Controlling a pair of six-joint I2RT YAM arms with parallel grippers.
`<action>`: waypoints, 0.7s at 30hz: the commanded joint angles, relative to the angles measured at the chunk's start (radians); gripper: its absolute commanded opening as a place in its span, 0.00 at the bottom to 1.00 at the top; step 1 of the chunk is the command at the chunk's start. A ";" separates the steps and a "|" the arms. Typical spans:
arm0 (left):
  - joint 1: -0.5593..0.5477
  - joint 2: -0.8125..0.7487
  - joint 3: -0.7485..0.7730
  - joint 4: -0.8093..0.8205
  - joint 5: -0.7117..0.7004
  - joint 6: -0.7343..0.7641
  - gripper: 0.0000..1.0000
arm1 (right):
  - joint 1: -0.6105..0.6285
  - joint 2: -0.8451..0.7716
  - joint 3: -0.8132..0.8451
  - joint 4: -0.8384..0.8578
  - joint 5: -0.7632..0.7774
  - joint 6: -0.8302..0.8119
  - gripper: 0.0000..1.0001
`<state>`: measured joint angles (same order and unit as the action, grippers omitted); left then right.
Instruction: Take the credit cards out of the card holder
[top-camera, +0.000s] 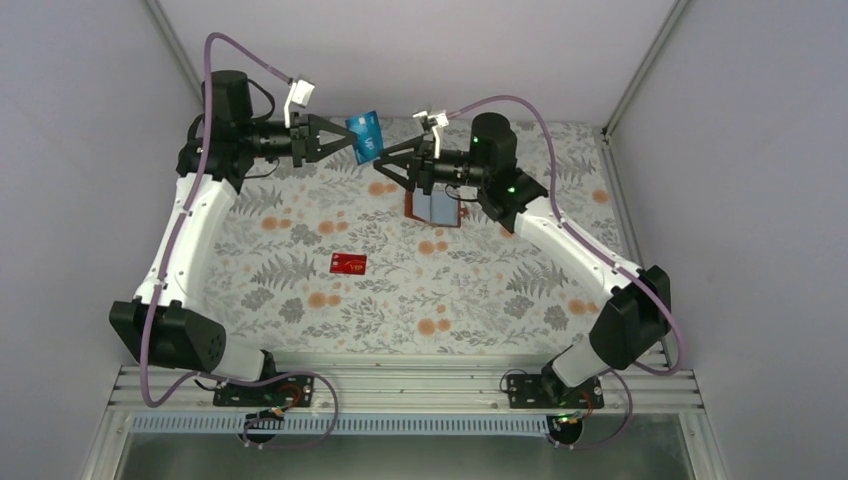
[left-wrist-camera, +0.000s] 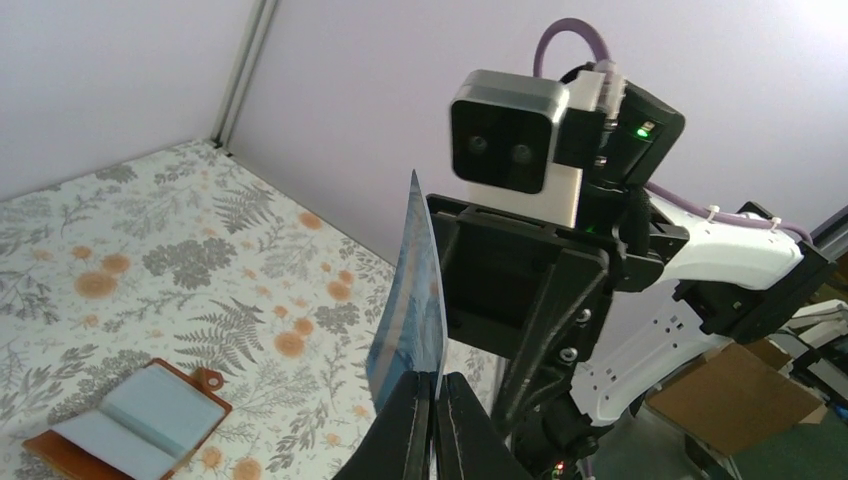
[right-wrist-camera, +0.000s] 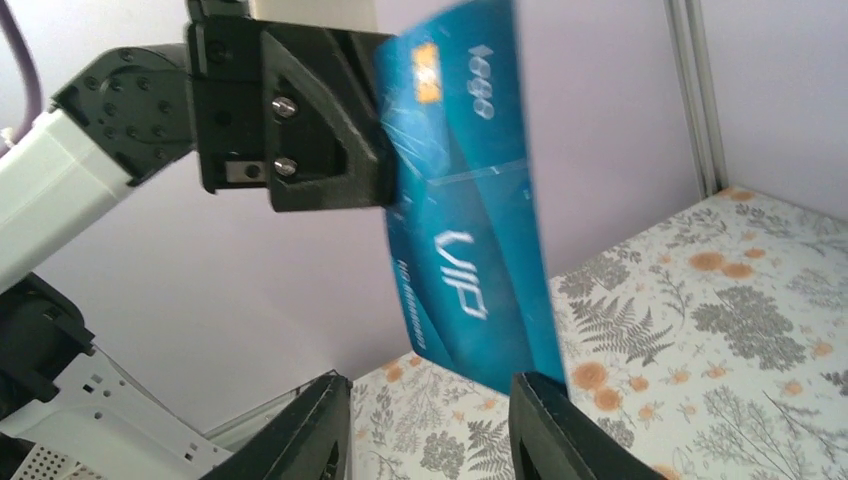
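Left gripper (top-camera: 351, 139) clamped on one edge of a blue card (top-camera: 366, 134), raised in the air up and left of the card holder (top-camera: 433, 208), which lies open on the table (top-camera: 290, 225). Right gripper (right-wrist-camera: 430, 400), jaws apart, flanks that card's lower edge. A red card (top-camera: 348, 263) lies flat, left of the holder and nearer the arm bases.

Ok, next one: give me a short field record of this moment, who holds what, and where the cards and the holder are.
left gripper: jaws shut on the blue card, held upright in the air
right gripper: jaws apart at that card's lower edge, no grip seen
card holder: lying open on the table, by the right arm
red card: flat on the table, apart from the holder
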<state>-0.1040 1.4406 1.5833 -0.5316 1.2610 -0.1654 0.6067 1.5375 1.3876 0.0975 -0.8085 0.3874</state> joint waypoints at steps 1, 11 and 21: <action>-0.009 -0.011 0.051 -0.040 0.058 0.054 0.02 | -0.036 -0.038 -0.038 -0.007 0.030 -0.026 0.44; -0.018 -0.014 0.059 -0.060 0.057 0.077 0.02 | -0.039 -0.071 -0.030 0.005 -0.043 -0.053 0.59; -0.039 -0.018 0.035 -0.078 0.036 0.106 0.02 | 0.003 -0.079 0.022 -0.027 -0.025 -0.081 0.04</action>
<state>-0.1398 1.4395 1.6161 -0.5835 1.2922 -0.1074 0.6052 1.4921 1.3815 0.0689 -0.8570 0.3252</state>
